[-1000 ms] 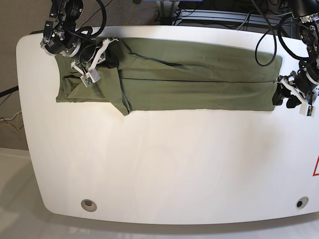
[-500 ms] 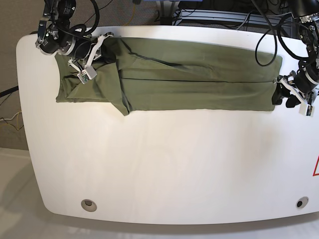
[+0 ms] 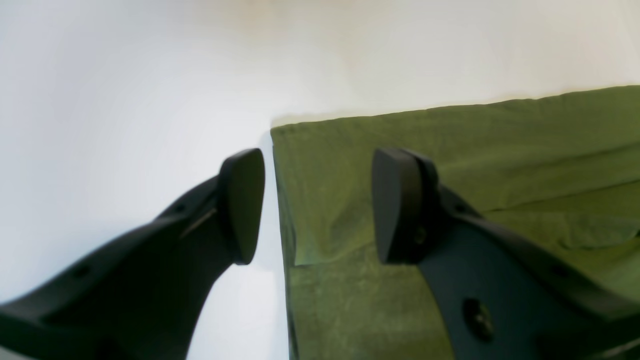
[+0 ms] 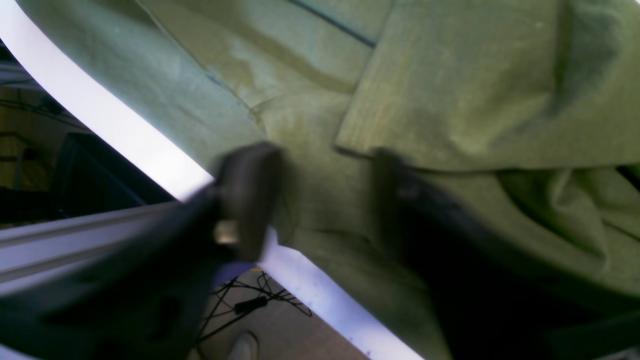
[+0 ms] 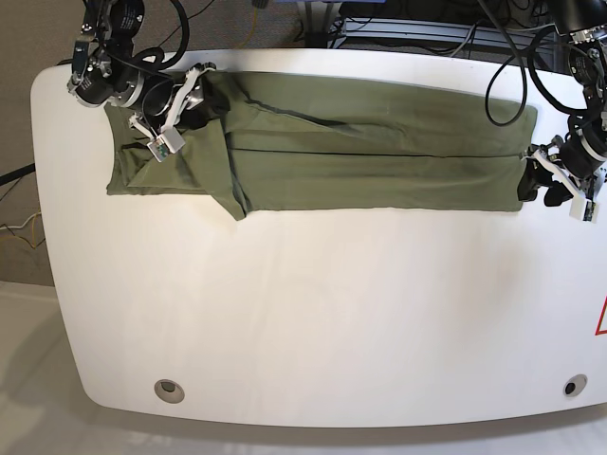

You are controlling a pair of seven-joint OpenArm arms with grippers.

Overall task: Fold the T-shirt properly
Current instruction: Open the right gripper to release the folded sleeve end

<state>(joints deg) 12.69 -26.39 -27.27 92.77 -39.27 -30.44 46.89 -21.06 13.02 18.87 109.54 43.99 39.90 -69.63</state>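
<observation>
The left gripper (image 3: pixel 312 205) stands spread at one end of the T-shirt (image 5: pixel 379 152), one finger over cloth, one over the bench (image 5: pixel 313 313). The right gripper (image 4: pixel 325 200) is spread over the other end. The T-shirt lies along the bench's far edge.

L gripper (image 3: pixel 310 205) jaws apart; R gripper (image 4: pixel 325 195) jaws apart.

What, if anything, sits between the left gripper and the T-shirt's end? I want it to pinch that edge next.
Nothing visible does. The left gripper is open right at the T-shirt, one finger over the bare table, the other over the cloth.
</observation>
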